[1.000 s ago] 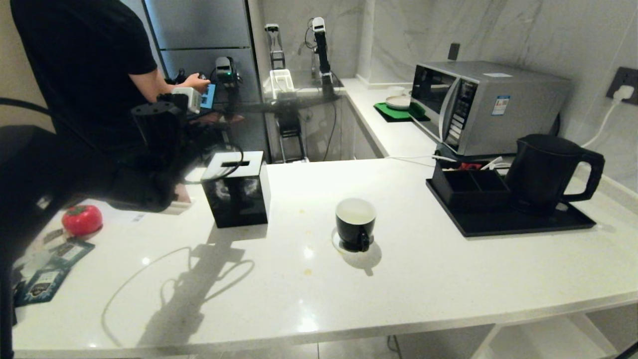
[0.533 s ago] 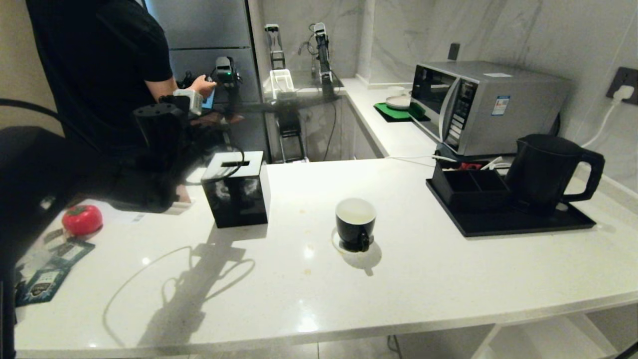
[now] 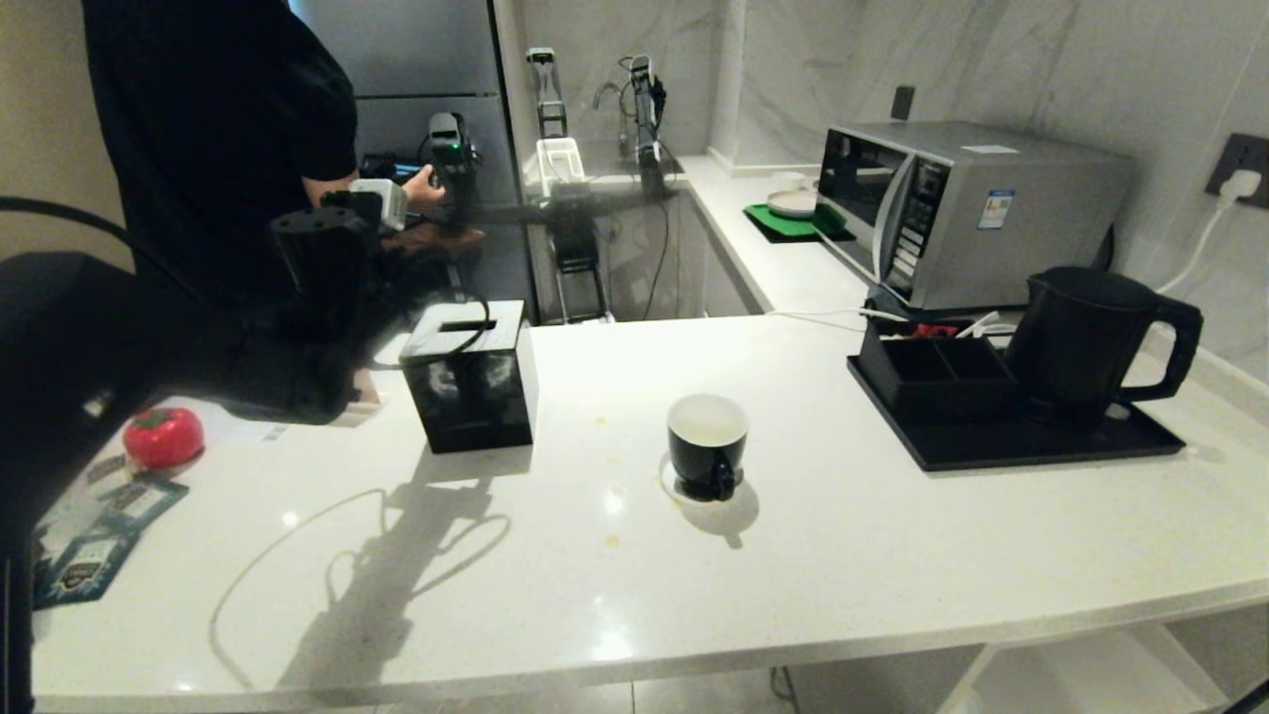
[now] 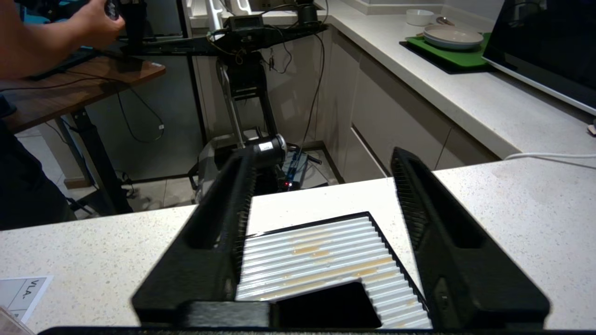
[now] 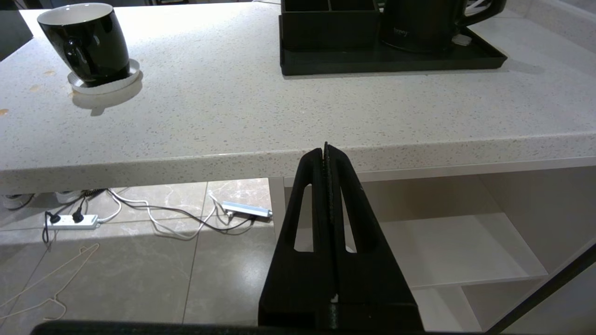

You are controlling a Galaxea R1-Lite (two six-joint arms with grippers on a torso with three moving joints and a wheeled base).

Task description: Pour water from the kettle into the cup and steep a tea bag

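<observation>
Clearly we have little in hand yet: our left gripper (image 4: 321,232) hangs over the ribbed white top of the black cube tissue box (image 3: 470,377), jaws spread apart and holding nothing, while our right gripper (image 5: 327,160) sits parked in front of the near edge of the white speckled stone counter (image 3: 843,535), jaws pressed together and empty. The small glossy black cup with its white interior (image 3: 706,443) stands on a pale coaster mid-counter; the tall matte black plastic kettle with its loop handle (image 3: 1091,337) rests on a black tray (image 3: 991,446) well apart from it, toward our right. We see no tea bag on a string anywhere, so we could grab one of the flat teal printed packets (image 3: 94,540) by mistake. Reaching across, our left arm could knock the tissue box. A heavy kettle held off-centre might tilt, splash past the narrow cup, or tip it off the coaster.
</observation>
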